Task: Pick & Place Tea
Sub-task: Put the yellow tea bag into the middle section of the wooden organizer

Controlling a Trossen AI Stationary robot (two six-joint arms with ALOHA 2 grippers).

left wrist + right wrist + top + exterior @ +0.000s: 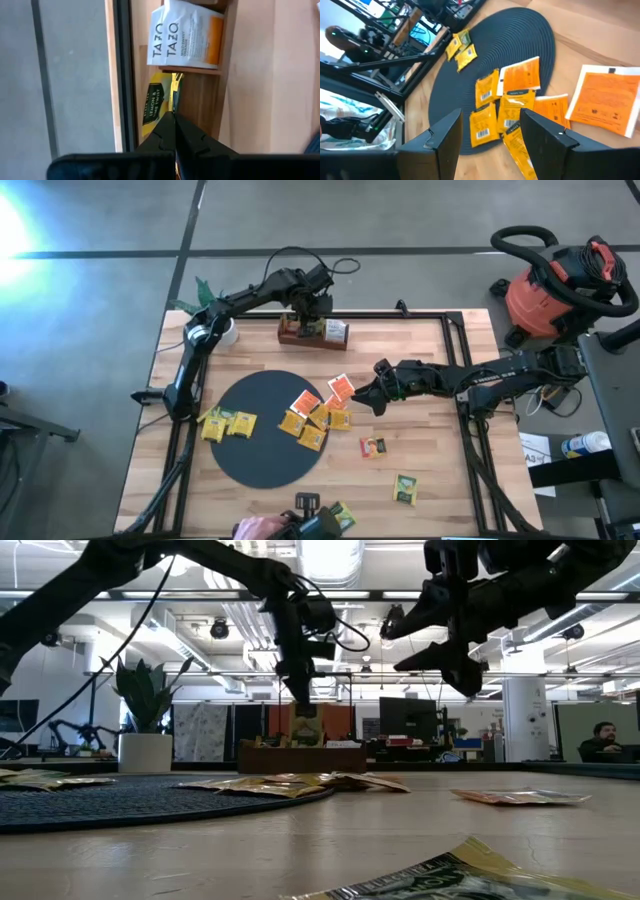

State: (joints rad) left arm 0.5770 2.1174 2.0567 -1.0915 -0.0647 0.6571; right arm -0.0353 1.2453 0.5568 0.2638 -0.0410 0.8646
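Over the tray (313,332), the left fingers (174,131) are pressed fully together on the edge of a yellow packet (159,102), which hangs upright into a compartment of the tray; the white-and-orange packet (185,34) already sits in the next compartment. The left gripper (305,305) points down at the tray, its arm reaching in from the tray's left side.

Right of the mat (268,427), the right fingers (441,141) stand partly apart and hold nothing. The right gripper (362,392) hovers above the worktop (440,410), just off the mat's right edge, looking down on the pile (318,416) of yellow and orange packets that overlaps that edge. Two more yellow packets (228,424) lie on the mat's left part. Off the mat to the right, an orange-red packet (373,446) and a green packet (405,489) lie apart on bare wood, and another (341,516) lies at the near edge below the mat.

These packets look very light, thin and floppy, with slick wrappers likely to slide. Lying flat, they give little to grip; a pinch on a raised or overhanging edge seems best, and in the pile one pinch may lift two.
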